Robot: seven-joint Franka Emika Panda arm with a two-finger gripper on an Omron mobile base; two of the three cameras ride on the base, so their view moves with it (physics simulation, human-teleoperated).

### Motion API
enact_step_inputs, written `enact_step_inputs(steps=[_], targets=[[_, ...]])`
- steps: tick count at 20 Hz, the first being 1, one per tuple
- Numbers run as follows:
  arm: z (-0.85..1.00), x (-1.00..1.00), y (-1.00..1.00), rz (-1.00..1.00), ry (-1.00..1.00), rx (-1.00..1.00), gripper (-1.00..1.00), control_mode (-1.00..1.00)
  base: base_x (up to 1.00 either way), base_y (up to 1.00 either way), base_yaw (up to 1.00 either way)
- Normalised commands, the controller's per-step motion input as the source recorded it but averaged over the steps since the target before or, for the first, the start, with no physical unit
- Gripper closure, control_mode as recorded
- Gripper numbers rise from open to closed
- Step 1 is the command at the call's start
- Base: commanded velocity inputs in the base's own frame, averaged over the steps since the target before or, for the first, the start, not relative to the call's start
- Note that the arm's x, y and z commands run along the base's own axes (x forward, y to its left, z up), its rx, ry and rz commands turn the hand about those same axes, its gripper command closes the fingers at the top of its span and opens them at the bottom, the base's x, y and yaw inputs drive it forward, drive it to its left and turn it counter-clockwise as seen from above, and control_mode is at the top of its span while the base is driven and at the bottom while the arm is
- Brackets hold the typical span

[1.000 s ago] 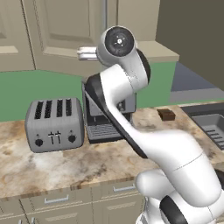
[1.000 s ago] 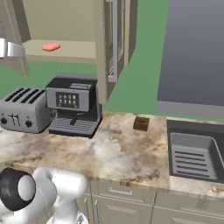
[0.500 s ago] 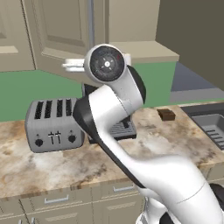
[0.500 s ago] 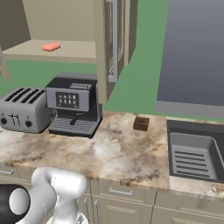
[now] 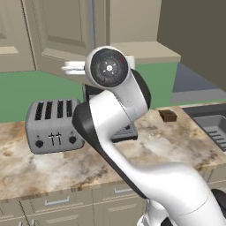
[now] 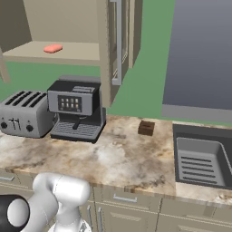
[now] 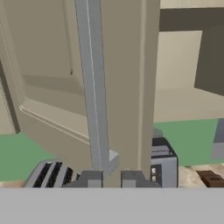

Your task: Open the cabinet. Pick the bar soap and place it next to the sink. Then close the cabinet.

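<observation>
In front of the lower end of the long vertical silver bar handle (image 7: 94, 92), the two-finger gripper (image 7: 111, 178) has its dark tips apart, holding nothing, in the hand view. This handle belongs to a raised-panel door of the beige wall cabinet (image 6: 68, 27), and the door (image 5: 62, 35) stands swung open. On the bare shelf inside lies the small flat salmon-pink bar soap (image 6: 53, 48) — well apart from the gripper, which is at the door's edge and not inside the cabinet. Below the shelf, on the marbled brown counter (image 6: 122, 158), stand a silver four-slot toaster (image 6: 22, 113) and a black coffee machine (image 6: 74, 108). A small dark brown block (image 6: 146, 128) sits between the coffee machine and the dark grey rectangular metal sink (image 6: 201, 158) — far to the right of the soap.
</observation>
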Motion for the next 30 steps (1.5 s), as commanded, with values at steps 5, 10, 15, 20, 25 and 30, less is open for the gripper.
enact_step_inputs(steps=[5, 10, 15, 20, 25, 30], targets=[[0.0, -0.24, -0.13, -0.01, 0.0, 0.0, -1.0, -1.0, 0.0, 0.0, 0.0], [0.0, -0.03, -0.86, -0.07, 0.0, 0.02, -1.0, -1.0, 0.0, 0.0, 0.0], [0.0, 0.0, -1.0, -0.1, 0.0, 0.06, -1.0, -1.0, 0.0, 0.0, 0.0], [0.0, 0.0, -1.0, -0.09, 0.0, 0.12, -1.0, -1.0, 0.0, 0.0, 0.0], [0.0, 0.03, -0.8, -0.06, 0.0, 0.27, -1.0, -1.0, 0.0, 0.0, 0.0], [0.0, 0.48, -0.31, -0.01, 0.0, 0.4, -1.0, -1.0, 0.0, 0.0, 0.0]])
